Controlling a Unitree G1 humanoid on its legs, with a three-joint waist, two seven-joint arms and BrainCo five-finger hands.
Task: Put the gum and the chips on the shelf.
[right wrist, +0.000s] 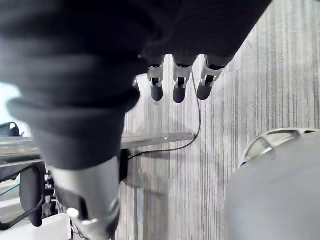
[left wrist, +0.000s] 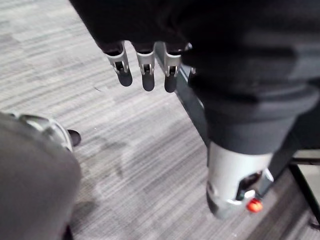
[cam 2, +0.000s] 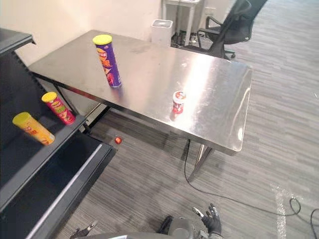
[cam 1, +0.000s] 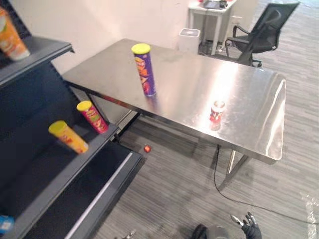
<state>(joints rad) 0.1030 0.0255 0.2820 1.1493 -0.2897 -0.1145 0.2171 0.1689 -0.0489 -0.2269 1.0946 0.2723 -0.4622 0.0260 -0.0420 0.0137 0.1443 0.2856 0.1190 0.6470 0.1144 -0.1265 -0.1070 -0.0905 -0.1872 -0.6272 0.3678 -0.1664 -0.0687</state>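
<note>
In the left eye view, the purple chips can (cam 1: 144, 69) is seen upright by the tabletop's (cam 1: 199, 74) near edge, left of its middle. The gum tub (cam 1: 217, 111) is stood by the same edge, toward the right corner. Neither has been shelved, so both moves are judged outstanding. On the shelf (cam 1: 35, 159) three cans are counted: a red can (cam 1: 92, 117), a yellow can (cam 1: 68, 137) and an orange can (cam 1: 10, 37) above.

In the right eye view, one chips can and one gum tub are counted on the tabletop, and the right hand (cam 2: 212, 220) is seen low over the floor.

In the left wrist view, the left hand (left wrist: 145, 75) is shown with fingers straight and nothing held.

In the right wrist view, the right hand's fingers are likewise straight and empty.
</note>
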